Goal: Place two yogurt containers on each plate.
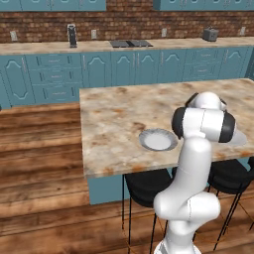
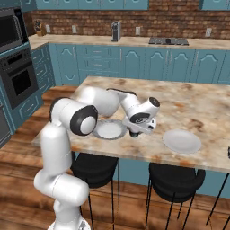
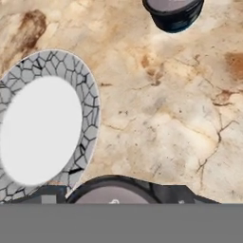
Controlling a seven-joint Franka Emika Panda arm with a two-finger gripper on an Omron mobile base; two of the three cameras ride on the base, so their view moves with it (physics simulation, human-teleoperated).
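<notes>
My gripper point(image 2: 134, 133) hangs low over the marble island between two plates. The left plate point(image 2: 109, 130) and the right plate point(image 2: 181, 141) both lie bare near the front edge. In the hand view the gripper point(image 3: 111, 195) is shut on a yogurt container point(image 3: 111, 189), a dark cup with a pale top that sits tight between the fingertips point(image 3: 50, 194). I cannot tell if this cup rests on the counter. A second yogurt container point(image 3: 173, 12) stands on the marble further off, and the crackle-rimmed plate point(image 3: 88, 99) is to the left. The left base view has a plate point(image 1: 158, 139) on each side of my arm.
The island's front edge point(image 2: 134, 155) runs just below the plates, with black bar stools point(image 2: 94, 168) point(image 2: 175, 179) tucked under it. Teal cabinets and a back counter with a cooktop point(image 2: 168, 41) line the far wall. An oven stack point(image 2: 15, 67) stands to the left.
</notes>
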